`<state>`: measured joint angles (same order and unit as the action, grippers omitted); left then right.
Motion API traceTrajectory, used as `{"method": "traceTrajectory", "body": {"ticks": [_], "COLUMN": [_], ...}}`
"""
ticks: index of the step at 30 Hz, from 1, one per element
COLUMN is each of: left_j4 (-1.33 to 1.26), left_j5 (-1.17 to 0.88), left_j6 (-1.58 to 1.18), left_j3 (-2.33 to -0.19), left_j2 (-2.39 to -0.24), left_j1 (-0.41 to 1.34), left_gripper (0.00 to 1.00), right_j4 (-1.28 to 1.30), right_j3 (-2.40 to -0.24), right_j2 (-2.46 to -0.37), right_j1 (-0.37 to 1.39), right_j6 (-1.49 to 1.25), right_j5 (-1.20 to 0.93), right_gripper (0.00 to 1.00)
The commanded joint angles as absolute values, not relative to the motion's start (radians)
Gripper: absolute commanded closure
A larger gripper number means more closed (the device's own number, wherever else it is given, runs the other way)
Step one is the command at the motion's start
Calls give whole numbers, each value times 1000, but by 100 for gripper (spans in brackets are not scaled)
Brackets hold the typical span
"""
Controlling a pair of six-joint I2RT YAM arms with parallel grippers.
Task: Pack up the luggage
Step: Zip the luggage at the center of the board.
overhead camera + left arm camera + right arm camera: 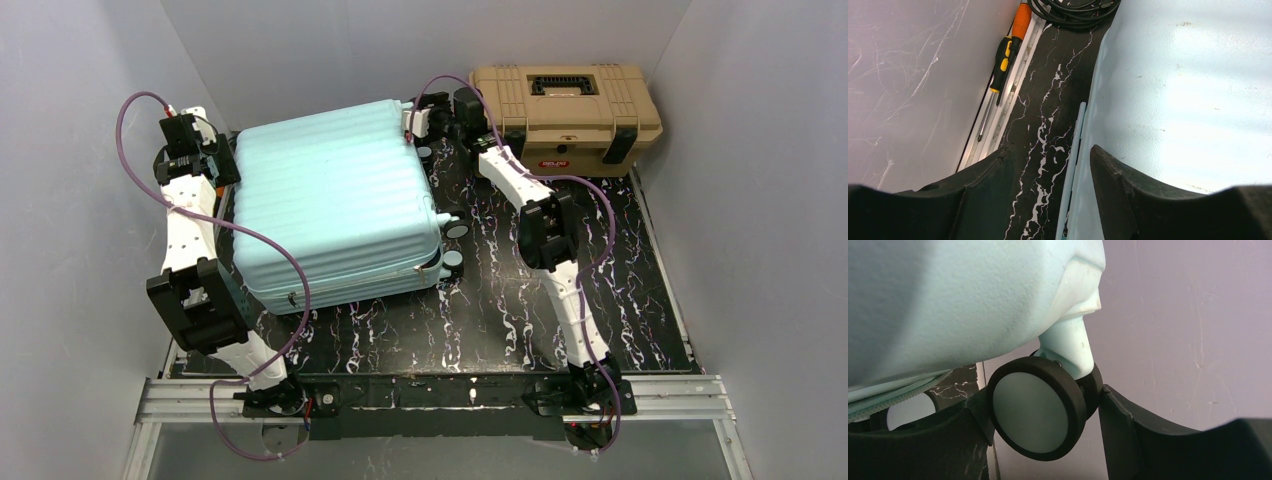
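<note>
The luggage (340, 200), a pale mint-blue ribbed hard-shell case, lies shut and flat on the black marbled mat (500, 300). My left gripper (225, 165) is at its far left side. In the left wrist view that gripper (1050, 150) stands open astride the luggage's (1173, 100) thin side rim, one finger over the shell and the other over the mat. My right gripper (420, 125) is at the far right corner. Seen from the right wrist, it (1043, 395) is shut on a black twin wheel (1035, 410) under the luggage (948, 300), a finger touching each side.
A tan toolbox (565, 110) with black latches stands at the back right, close behind the right arm. Two screwdrivers, one orange-and-black and one yellow-and-black, lie along the left wall, with a coil of black cable (1073, 10) beyond them. Grey walls enclose three sides.
</note>
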<state>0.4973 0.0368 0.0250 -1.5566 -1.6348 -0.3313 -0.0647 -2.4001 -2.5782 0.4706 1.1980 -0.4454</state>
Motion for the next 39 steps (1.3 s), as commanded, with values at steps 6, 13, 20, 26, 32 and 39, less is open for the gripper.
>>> {"method": "traceTrajectory", "body": {"ticks": [6,13,20,26,32,39], "left_j4": [627,625,627,604,551,593], "left_j5": [-124,-38,219,287,275,189], "left_j6": [-5,-12,-16,-60,-81,-46], "left_j3": [-1497,-1531,-1530,-1531,-1513,-1538], "left_j2": [-1654,-1621,-1617,-1585,-1544,-1620], "left_j1": [-247,-248,-260,-339,-384,-390], "left_gripper": [43,40,25,24,23,21], "right_j4": [-359,-346,-325,-267,-273,-241], "right_j3": [-2488,-2494,-2489,-2539,-2593,-2625], "right_j2": [-2506,-2448,-2415,-2409,-2412,-2393], "right_j1": [548,529,494,495,503,500], "right_j6": [1057,962,893,842,811,788], "right_j5": [-312,-244,-248,-295,-265,-223], "right_gripper": [99,99,99,99,99,99]}}
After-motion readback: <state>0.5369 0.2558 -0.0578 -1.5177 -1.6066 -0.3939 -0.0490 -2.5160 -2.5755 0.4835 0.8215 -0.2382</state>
